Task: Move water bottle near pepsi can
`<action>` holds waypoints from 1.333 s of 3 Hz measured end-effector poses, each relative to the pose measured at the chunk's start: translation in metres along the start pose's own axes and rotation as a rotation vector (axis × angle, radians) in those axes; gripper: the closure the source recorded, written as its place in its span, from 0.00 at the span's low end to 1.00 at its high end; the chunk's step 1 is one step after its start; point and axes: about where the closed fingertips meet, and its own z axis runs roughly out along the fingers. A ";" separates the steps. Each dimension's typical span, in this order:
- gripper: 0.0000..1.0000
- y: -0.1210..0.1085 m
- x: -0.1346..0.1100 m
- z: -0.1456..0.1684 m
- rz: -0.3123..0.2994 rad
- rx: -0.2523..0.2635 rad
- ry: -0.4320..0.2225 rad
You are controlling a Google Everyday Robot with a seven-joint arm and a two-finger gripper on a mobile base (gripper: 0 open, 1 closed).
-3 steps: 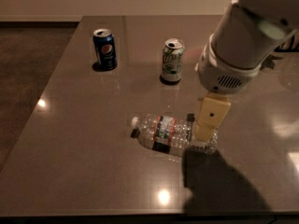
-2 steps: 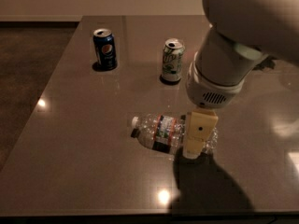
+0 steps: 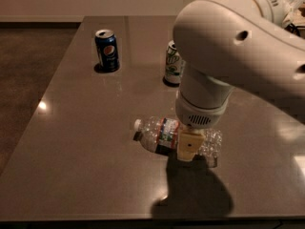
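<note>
Though flat, water bottle (image 3: 157, 133) beneath jaws.

Clear water bottle (image 3: 159, 132) lying under claw (image 3: 188, 149), pepsi can (image 3: 106, 50) upright, well apart

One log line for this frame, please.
tool: at water bottle middle | water bottle: lying on table, cap left | pepsi can: upright, rear left, apart

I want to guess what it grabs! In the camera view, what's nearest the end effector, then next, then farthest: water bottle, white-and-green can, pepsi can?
The end effector hangs low over the table's front.
1. water bottle, lying right beneath it.
2. white-and-green can, behind, mid-table.
3. pepsi can, back left.
</note>
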 end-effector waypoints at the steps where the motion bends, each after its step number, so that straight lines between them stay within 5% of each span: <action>1: 0.54 0.000 -0.002 0.006 0.014 -0.017 0.016; 3: 0.99 -0.019 -0.050 -0.015 0.015 -0.043 -0.046; 4: 1.00 -0.046 -0.108 -0.035 -0.021 -0.030 -0.080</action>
